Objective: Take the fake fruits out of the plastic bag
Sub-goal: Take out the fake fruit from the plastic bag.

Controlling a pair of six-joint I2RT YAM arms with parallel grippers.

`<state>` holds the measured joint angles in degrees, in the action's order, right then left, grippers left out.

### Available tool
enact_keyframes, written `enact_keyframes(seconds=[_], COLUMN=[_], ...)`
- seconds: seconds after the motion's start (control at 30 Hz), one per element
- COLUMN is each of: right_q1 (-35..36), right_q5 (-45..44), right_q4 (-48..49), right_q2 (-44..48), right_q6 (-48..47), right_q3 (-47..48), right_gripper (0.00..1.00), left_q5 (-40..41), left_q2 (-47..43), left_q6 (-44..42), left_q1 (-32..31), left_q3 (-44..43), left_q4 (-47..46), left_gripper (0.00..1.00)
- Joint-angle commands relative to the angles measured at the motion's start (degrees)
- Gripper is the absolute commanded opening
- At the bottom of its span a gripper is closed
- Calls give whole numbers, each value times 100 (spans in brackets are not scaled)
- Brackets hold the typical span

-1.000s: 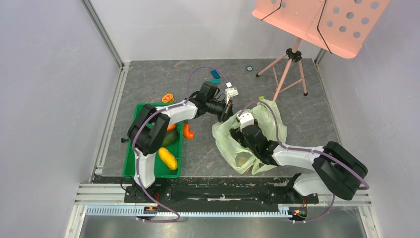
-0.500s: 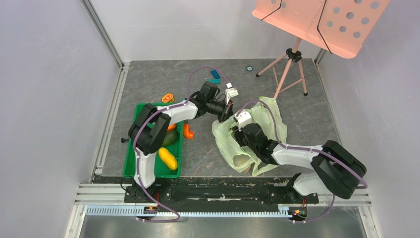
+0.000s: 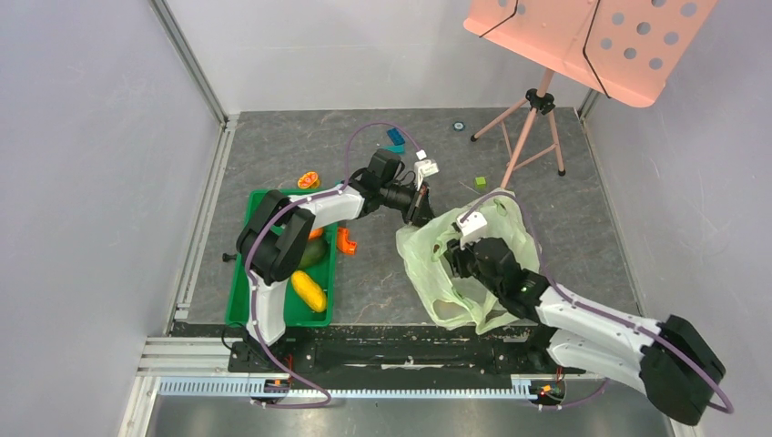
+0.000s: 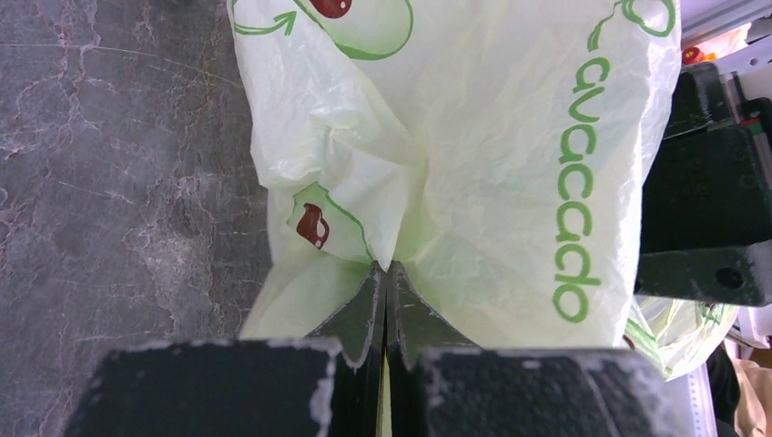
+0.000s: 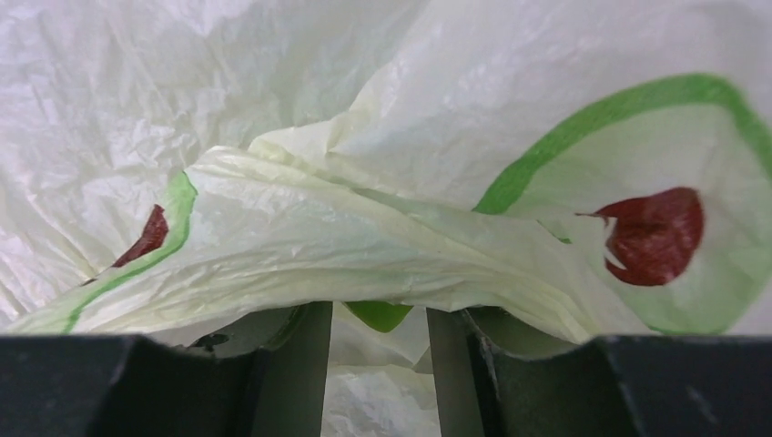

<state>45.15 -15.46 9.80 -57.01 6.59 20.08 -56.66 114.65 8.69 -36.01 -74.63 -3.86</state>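
There is one thin pale green translucent plastic bag (image 3: 426,259). Three small plastic toy fruits show: one oblong yellow fruit (image 3: 309,291), one dark green avocado-like fruit (image 3: 312,256) and one orange fruit (image 3: 316,234), partly hidden. There is one rigid green tray (image 3: 233,305). Three small building blocks lie out, one blue block (image 3: 395,138), one teal block and one green block (image 3: 480,183). One pink perforated music stand (image 3: 583,36) stands there.

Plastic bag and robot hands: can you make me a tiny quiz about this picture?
1. True or false: the left gripper is pinching the plastic bag.
2. Which word is printed on the bag? A banana, B avocado, C apple.
3. Fill in: the yellow fruit lies in the green ____.
Key: 1 true; 2 B; 3 tray.
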Motion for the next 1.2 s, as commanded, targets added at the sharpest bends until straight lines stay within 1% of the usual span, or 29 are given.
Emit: enact_keyframes(seconds=[0.0, 0.2, 0.33, 0.4, 0.53, 0.6, 0.67, 0.77, 0.83, 0.93, 1.0, 1.17], right_q1=[-23, -23, -23, -23, -23, -23, -21, -16, -23, -16, -18, -23], right_q5=[260, 740, 637, 539, 775, 897, 896, 778, 569, 340, 316, 348], right_q4=[-877, -2013, -2464, -2446, -2004, -1749, -1657, -1719, -1925, -2217, -2320, -2490], right_q2=[769, 1685, 2123, 2255, 2119, 1921, 1787, 1965, 2241, 2577, 2741, 2947], right_q6=[203, 577, 718, 762, 895, 941, 1026, 1066, 1081, 1123, 1202, 1399], right_q3=[14, 56, 119, 74, -185, -370, -438, -453, -417, -399, -434, -540], right_gripper=[32, 31, 31, 32, 32, 30, 27, 27, 28, 32, 34, 34], left_q5=[28, 320, 410, 370, 356, 340, 468, 937, 1186, 1491, 1693, 2210], left_q2=[17, -54, -215, -284, -479, -614, -771, -946, -1020, -1137, -1239, -1533], left_q6=[264, 642, 1436, 1789, 2274, 2460, 2330, 2034, 2067, 2186, 2205, 2157], left_q1=[57, 204, 438, 488, 490, 490, 498, 549, 620, 717, 779, 952], left_q3=[53, 300, 818, 1022, 1360, 1571, 1668, 1693, 1785, 1956, 2058, 2245], left_q4=[-250, -645, -1671, -2211, -2658, -2900, -2698, -2091, -2062, -2099, -2062, -1700], left_gripper=[2, 2, 2, 2, 2, 2, 2, 2, 2, 2, 2, 2])
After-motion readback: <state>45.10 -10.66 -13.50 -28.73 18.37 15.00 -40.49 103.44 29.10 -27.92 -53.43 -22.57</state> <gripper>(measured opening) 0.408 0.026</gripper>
